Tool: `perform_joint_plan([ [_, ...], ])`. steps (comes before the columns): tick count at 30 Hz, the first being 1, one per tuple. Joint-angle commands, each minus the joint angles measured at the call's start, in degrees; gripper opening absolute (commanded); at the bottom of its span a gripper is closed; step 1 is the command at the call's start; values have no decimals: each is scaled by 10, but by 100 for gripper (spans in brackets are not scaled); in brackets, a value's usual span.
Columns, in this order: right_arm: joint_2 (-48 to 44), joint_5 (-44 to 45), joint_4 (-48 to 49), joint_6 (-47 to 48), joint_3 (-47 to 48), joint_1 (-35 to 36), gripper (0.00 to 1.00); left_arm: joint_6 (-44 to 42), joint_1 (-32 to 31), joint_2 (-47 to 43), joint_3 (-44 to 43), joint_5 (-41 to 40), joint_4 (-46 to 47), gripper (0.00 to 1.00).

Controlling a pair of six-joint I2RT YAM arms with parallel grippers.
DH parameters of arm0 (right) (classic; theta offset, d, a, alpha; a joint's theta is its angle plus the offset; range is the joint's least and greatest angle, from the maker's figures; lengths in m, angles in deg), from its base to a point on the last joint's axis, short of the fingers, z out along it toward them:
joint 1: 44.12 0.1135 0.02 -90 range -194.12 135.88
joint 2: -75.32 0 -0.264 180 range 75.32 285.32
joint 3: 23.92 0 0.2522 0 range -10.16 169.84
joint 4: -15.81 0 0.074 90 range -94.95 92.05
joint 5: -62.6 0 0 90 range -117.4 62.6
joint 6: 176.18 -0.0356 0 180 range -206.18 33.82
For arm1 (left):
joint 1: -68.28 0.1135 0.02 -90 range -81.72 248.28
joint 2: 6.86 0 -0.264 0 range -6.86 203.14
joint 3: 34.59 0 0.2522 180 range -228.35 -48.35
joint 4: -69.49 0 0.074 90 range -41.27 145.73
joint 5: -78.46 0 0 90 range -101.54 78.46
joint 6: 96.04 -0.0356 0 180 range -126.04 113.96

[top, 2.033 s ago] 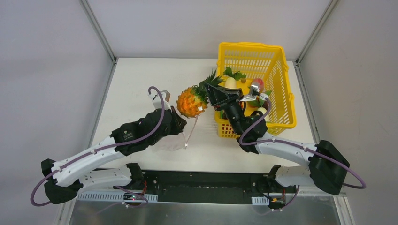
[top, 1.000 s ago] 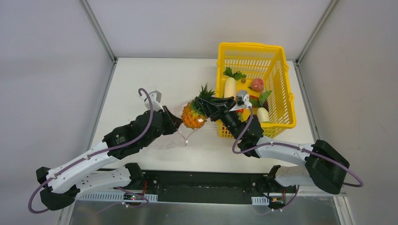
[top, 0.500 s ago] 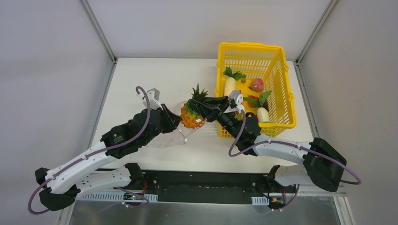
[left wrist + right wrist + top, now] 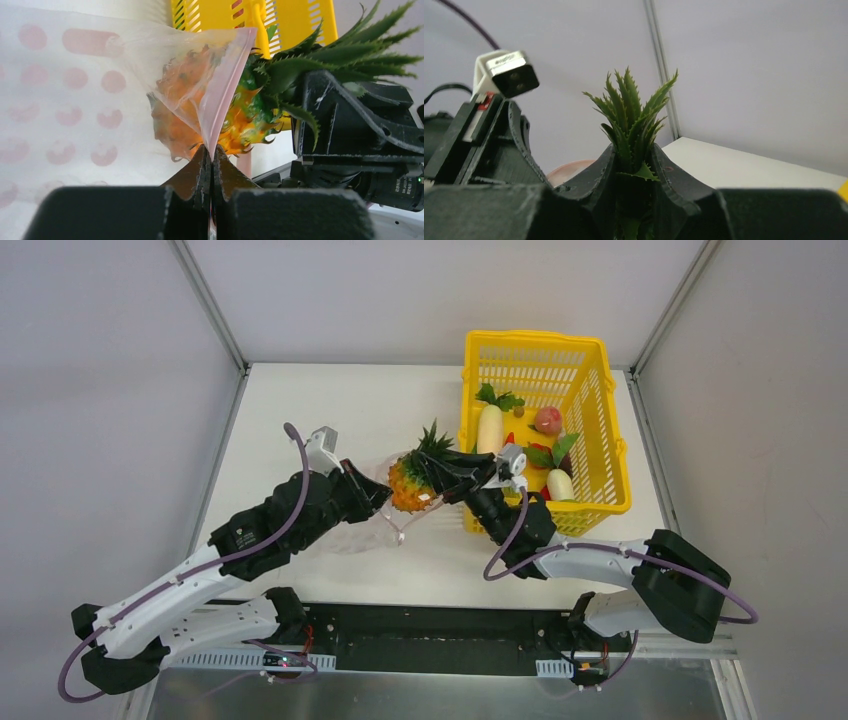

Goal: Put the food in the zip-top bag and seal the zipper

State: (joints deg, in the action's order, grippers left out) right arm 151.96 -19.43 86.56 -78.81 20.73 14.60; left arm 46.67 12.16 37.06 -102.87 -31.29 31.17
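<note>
A toy pineapple (image 4: 410,484), orange with a green crown, hangs at the mouth of the clear pink-dotted zip-top bag (image 4: 362,530). My right gripper (image 4: 441,471) is shut on its crown (image 4: 634,112). My left gripper (image 4: 383,496) is shut on the bag's pink zipper strip (image 4: 230,85) and holds that edge up. In the left wrist view the pineapple (image 4: 250,117) shows partly through the plastic (image 4: 75,100), just beyond my pinched fingertips (image 4: 212,150). More food lies in the basket: a white radish (image 4: 489,427), a red piece (image 4: 547,420) and a pale piece (image 4: 560,483).
The yellow slotted basket (image 4: 590,390) stands at the back right of the white table (image 4: 300,410), close to my right wrist. Grey walls enclose the table on the left, back and right. The left wrist camera (image 4: 504,72) shows close in the right wrist view.
My right gripper has lowered the pineapple a little at the bag's mouth. The left arm has shifted slightly, keeping the bag's edge raised.
</note>
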Motion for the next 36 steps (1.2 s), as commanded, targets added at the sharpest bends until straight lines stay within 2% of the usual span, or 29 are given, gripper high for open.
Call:
perform_joint_plan([
  [1, -8, 119, 121, -132, 16, 2, 0, 13, 6, -5, 13, 17, 46, 0],
  [4, 4, 124, 121, -135, 19, 20, 0, 16, 7, -8, 26, 32, 81, 0],
  [10, 29, 109, 121, -18, 16, 50, 2, 16, 10, -19, 24, 42, 97, 0],
  [13, 17, 92, 105, -10, 12, 52, 24, 13, 12, -43, 32, 22, 91, 0],
  [16, -10, 44, 43, 6, 20, 52, 43, 8, 14, -65, 34, -8, 67, 0],
  [19, -44, 0, -68, 8, 46, 51, 65, 5, 16, -84, 38, -28, 51, 0],
  [21, -65, -13, -166, 1, 80, 51, 72, 5, 16, -90, 40, -35, 42, 0],
  [23, -82, -19, -236, -5, 105, 51, 74, 5, 15, -94, 41, -40, 38, 0],
  [27, -128, -26, -297, -12, 118, 52, 79, 5, 16, -99, 43, -46, 31, 0],
  [29, -150, -30, -356, -11, 134, 52, 79, 5, 17, -101, 44, -49, 27, 0],
  [32, -176, -10, -470, -24, 168, 51, 79, 3, 16, -104, 44, -52, 23, 0],
  [35, -193, 83, -582, -79, 204, 51, 78, -5, 16, -105, 38, -59, 5, 0],
  [36, -195, 83, -624, -79, 219, 50, 78, -10, 16, -103, 33, -61, -4, 0],
])
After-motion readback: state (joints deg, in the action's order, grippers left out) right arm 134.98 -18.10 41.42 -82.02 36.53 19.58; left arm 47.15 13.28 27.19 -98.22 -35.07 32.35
